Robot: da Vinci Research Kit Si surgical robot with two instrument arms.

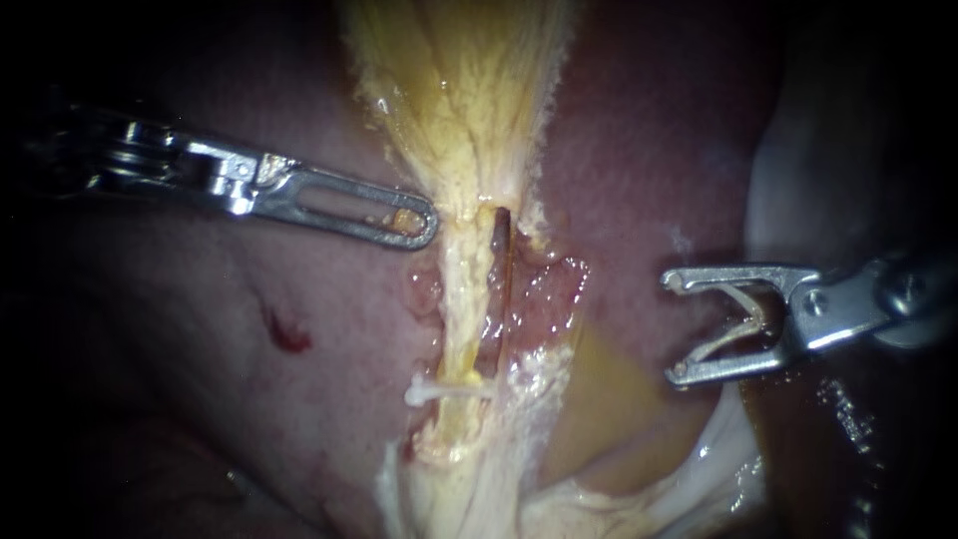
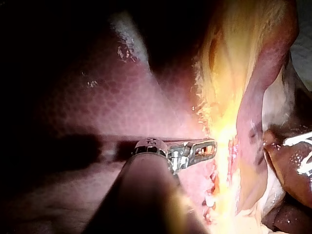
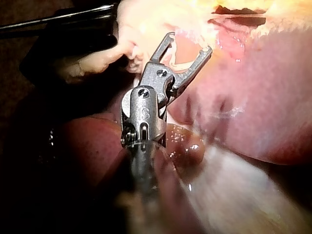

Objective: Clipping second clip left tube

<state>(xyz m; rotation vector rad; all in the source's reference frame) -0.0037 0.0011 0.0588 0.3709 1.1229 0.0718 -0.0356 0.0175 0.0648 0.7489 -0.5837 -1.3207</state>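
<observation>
— Where do we stand with our right tool [image 1: 674, 327]?

— Its jaws are spread wide, and a pale V sits between them touching both; we take it for the loaded clip [image 1: 728, 339]. The tool hangs over the liver [image 1: 639, 150], well apart from the tubes.

— And our left tool [image 1: 426, 222]?

— Its jaws are pressed together. The tip lies just beside the top of the left tube [image 1: 457, 299], at the edge of the yellow tissue [image 1: 459, 90]. We see a small orange-yellow scrap of tissue in it.

— Where is the left tube, then?

— It is the pale strand running down from the yellow tissue. It already carries one white clip [image 1: 439, 391] low down. The darker right tube [image 1: 500, 250] lies just beside it, on the side our right tool comes from.

— So which step is this?

— The approach, we judge: the clip is loaded but not yet at the tube.

— What does the next move call for?

— We'd carry the spread jaws across to the left tube and straddle it between the white clip and the yellow tissue. They should take in that tube alone and leave the dark one out. Only then would we close.
</observation>
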